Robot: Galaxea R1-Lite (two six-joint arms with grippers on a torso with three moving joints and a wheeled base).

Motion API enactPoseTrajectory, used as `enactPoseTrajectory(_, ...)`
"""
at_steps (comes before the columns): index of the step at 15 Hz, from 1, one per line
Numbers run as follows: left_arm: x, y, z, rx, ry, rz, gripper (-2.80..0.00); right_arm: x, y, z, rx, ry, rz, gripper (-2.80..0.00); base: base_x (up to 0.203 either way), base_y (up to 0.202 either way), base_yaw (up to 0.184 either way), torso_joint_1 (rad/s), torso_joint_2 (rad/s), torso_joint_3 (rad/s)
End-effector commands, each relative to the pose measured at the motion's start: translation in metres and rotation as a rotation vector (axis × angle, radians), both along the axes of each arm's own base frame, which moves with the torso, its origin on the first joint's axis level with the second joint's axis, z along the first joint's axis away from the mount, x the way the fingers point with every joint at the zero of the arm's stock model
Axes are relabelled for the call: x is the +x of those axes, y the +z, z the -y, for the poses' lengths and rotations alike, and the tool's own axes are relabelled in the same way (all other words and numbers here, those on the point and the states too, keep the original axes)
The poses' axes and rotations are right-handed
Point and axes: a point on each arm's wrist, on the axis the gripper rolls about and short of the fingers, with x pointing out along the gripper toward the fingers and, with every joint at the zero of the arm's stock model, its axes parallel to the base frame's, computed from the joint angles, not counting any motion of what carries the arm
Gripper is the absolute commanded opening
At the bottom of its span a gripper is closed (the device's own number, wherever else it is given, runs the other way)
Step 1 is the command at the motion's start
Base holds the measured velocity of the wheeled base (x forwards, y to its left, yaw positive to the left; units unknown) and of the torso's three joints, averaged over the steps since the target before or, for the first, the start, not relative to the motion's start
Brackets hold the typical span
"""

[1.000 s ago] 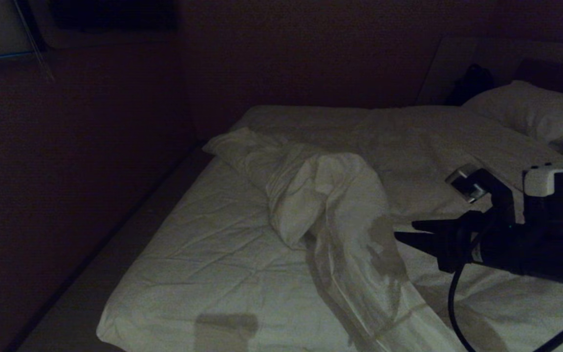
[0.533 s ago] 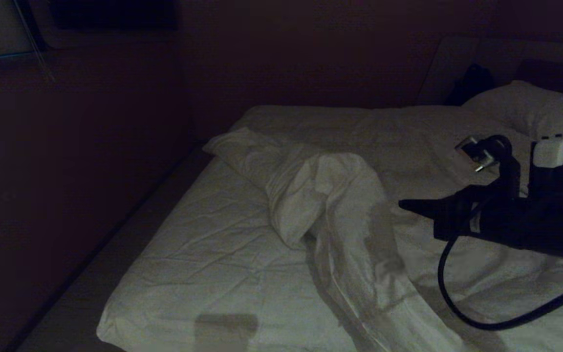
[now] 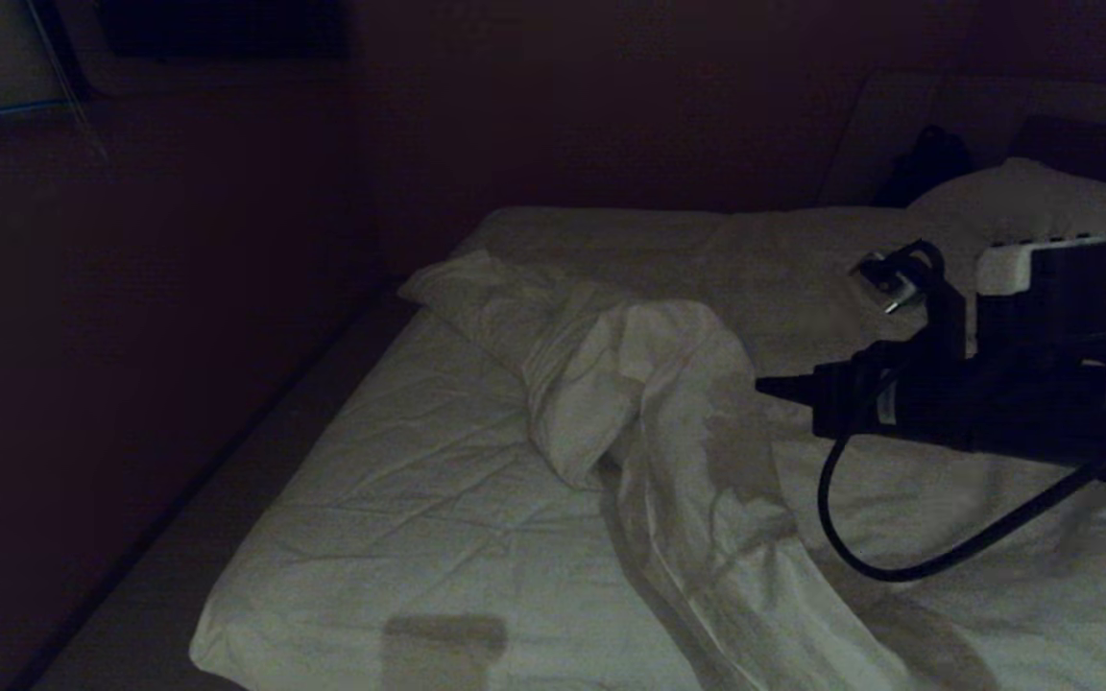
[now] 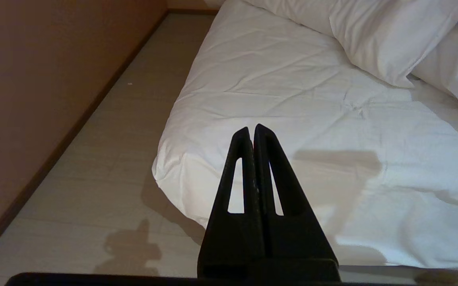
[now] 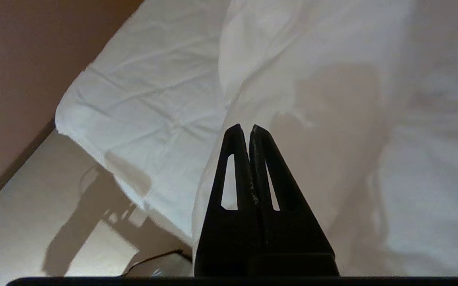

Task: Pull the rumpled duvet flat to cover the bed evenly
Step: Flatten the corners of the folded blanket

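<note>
In the head view, the duvet (image 3: 649,422) lies bunched in a long ridge down the bed (image 3: 399,537), running from the far wall side toward the near edge. The right gripper (image 3: 766,388), pressed together and empty, reaches level from the right, its tip just beside the ridge.

Left wrist view: the left gripper (image 4: 251,129), fingers pressed together, hangs above the bed's near corner.

Right wrist view: the duvet's ridge lies under the closed fingers (image 5: 235,167).

White duvet (image 3: 649,403) bunched on the white-sheeted bed (image 3: 399,499); beside the bed, a brown wall (image 4: 34,79) and black grippers.
</note>
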Motion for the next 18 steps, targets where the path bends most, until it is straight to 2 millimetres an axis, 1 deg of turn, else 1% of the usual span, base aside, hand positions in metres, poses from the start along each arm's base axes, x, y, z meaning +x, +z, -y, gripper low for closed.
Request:
enactPoseTrajectory(1,0.0,0.0,0.0,0.0,0.001,0.0,-2.8,0.011,-0.013,-0.006,0.02,-0.01,-0.065,-2.8,0.0,0.0,0.0,0.0,0.0,0.0)
enactPoseTrajectory(3,0.0,0.0,0.0,0.0,0.001,0.0,-2.8,0.014,-0.014,-0.007,0.05,-0.027,-0.087,-2.8,0.0,0.0,0.0,0.0,0.0,0.0)
enactPoseTrajectory(9,0.0,0.0,0.0,0.0,0.001,0.001,-2.8,0.015,-0.015,-0.007,0.052,-0.031,-0.093,-2.8,0.0,0.0,0.0,0.0,0.0,0.0)
enactPoseTrajectory(12,0.0,0.0,0.0,0.0,0.001,0.0,-2.8,0.024,-0.026,-0.007,0.04,-0.043,-0.123,-2.8,0.0,0.0,0.0,0.0,0.0,0.0)
enactPoseTrajectory(13,0.0,0.0,0.0,0.0,0.001,0.0,-2.8,0.027,-0.029,-0.006,0.037,-0.048,-0.13,0.0,0.0,0.0,0.0,0.0,0.0,0.0)
enactPoseTrajectory(16,0.0,0.0,0.0,0.0,0.001,0.001,-2.8,0.034,-0.034,-0.002,0.034,-0.064,-0.144,0.0,0.0,0.0,0.0,0.0,0.0,0.0)
enactPoseTrajectory(18,0.0,0.0,0.0,0.0,0.001,0.001,-2.8,0.037,-0.032,0.0,0.036,-0.075,-0.139,0.0,0.0,0.0,0.0,0.0,0.0,0.0)
